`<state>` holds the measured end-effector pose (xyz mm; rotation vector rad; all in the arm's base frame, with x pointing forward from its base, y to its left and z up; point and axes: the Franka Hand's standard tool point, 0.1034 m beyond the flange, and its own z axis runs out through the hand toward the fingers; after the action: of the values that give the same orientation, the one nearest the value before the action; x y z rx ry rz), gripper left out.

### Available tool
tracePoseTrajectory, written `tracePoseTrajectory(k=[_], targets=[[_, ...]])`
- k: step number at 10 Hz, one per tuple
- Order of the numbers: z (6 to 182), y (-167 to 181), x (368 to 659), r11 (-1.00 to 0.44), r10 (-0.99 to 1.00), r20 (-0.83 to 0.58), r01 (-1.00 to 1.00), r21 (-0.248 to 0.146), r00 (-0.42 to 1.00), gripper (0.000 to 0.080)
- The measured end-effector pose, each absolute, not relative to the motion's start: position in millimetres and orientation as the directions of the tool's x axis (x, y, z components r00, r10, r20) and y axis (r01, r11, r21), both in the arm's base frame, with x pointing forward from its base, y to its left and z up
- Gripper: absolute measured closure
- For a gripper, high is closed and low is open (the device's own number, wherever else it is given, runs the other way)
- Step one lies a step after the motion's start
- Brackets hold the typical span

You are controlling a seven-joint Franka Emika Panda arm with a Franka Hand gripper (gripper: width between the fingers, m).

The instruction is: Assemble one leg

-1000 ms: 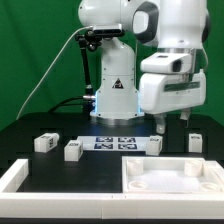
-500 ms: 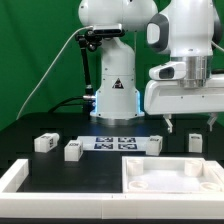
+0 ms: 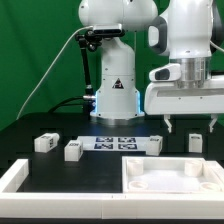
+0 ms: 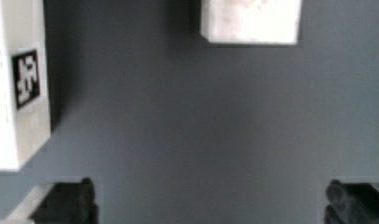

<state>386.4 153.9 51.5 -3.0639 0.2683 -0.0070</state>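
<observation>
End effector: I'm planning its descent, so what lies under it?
Bare black table lies between the open end effector's fingers. A tagged leg and another white block sit aside, each partly out of frame.

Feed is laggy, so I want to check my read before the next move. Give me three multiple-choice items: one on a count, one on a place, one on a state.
1. How many legs lie on the table?
A. two
B. four
C. six

2. Where is the marker board in the exterior view?
A. flat on the table in front of the robot base, with legs to either side
B. between the fingers
C. on top of a leg

3. The gripper is:
A. shut on a leg
B. open and empty
C. shut and empty

Key:
1 B: two small blocks show on each side of the board.
2 A: it lies flat between those pairs.
3 B: both views show the fingers wide apart with nothing between them.
</observation>
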Motion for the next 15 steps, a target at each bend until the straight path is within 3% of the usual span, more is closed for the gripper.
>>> tracePoseTrajectory(k=[2, 5, 12, 15], targets=[[55.0, 163, 380, -0.987, -0.143, -0.035, -0.145, -0.065, 0.989, 0.0151], [57.9, 158, 381, -0.991, -0.112, -0.235, -0.127, -0.051, 0.966, 0.0151], [51.7, 166, 365, -0.994, -0.081, -0.709, -0.109, 0.006, 0.7, 0.0151], [44.9, 166, 367, -0.994, -0.087, -0.775, -0.111, 0.022, 0.626, 0.0151]])
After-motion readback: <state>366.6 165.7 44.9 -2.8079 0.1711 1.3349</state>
